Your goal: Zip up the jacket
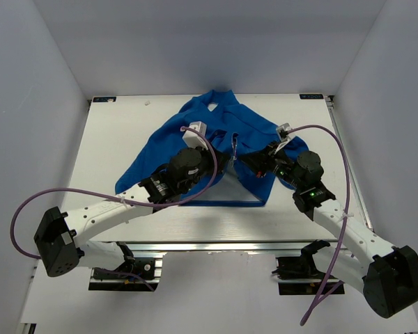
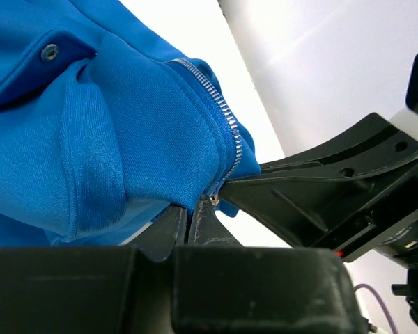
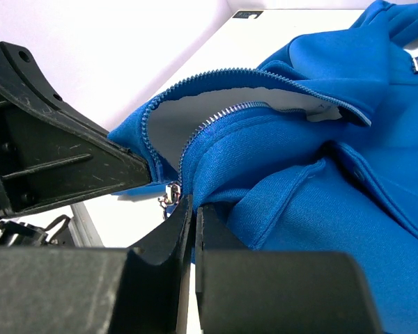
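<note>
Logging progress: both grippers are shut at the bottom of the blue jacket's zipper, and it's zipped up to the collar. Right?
No: the zipper is open; the right wrist view shows its two rows of teeth apart. The left gripper and right gripper are indeed shut at the zipper's bottom end on the blue jacket.

Hidden under left arm (image 1: 184, 168) and right arm (image 1: 303, 170): lower front of the jacket (image 1: 216, 120). At jacket middle, zipper (image 1: 235, 146) too small to tell.

White tbl (image 1: 118, 132), grey walls (image 1: 209, 42), maybe labels (image 1: 311, 96).
</note>
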Controlling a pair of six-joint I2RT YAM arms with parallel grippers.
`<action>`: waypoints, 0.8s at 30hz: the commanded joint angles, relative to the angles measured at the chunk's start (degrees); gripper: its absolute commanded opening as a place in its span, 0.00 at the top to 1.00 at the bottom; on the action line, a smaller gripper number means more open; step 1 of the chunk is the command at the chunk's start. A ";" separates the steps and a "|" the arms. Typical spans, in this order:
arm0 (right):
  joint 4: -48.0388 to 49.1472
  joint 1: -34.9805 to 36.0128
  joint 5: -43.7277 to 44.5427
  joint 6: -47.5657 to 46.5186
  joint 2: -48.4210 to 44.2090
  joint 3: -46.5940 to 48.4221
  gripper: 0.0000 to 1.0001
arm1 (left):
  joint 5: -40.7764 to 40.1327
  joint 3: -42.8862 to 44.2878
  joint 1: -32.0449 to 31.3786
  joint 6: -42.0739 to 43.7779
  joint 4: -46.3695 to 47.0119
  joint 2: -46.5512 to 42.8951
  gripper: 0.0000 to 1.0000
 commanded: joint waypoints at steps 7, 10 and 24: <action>5.68 -0.02 -0.24 -2.39 -1.49 0.67 1.00 | 0.81 0.27 -0.15 -3.34 2.77 -0.59 1.00; 6.03 0.06 -0.42 -2.13 -1.76 0.58 1.00 | 0.29 0.27 -0.15 -3.70 2.50 -0.50 1.00; 5.77 0.15 -1.39 -1.95 -1.93 0.75 1.00 | -1.21 0.00 -0.15 -4.31 1.45 -0.50 1.00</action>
